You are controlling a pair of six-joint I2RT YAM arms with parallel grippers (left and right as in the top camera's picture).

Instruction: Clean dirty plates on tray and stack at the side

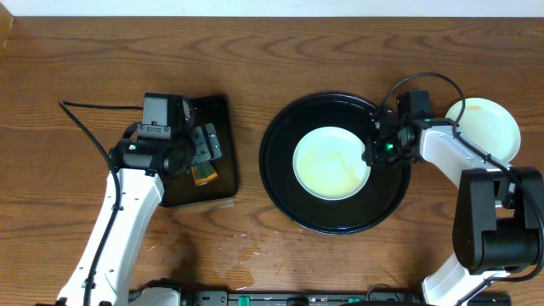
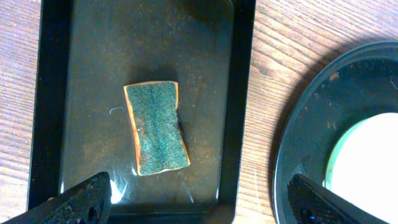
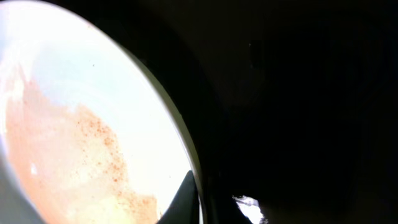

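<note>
Broadly, a brown wooden surface (image 1: 255, 51) carries everything. The largest thing on it is the round black glossy tray (image 1: 276, 161), right of centre, with a raised rim. Well to its left lies a smaller rectangular black tray (image 1: 219, 115), its floor wet and reflective in the left wrist view.

One pale plate (image 1: 331, 161) lies flat inside the round tray, near its middle, with black tray floor showing all round it. Up close, the right wrist view shows an orange speckled smear (image 3: 81, 162) across its face. A second plate (image 1: 489, 127), also pale, lies on the bare surface just beyond the tray's right rim, partly hidden by the right arm.

A sponge (image 2: 155, 127) with a green scouring face and an orange body rests in the rectangular tray, touching nothing else.

The left gripper (image 2: 199, 205) hovers above that tray with its jaws spread wide, holding nothing. The right gripper (image 1: 374, 153) is down at the right edge of the plate in the tray; one dark fingertip (image 3: 183, 196) seems to overlap the rim, but I cannot tell whether the jaws are clenched on it.
</note>
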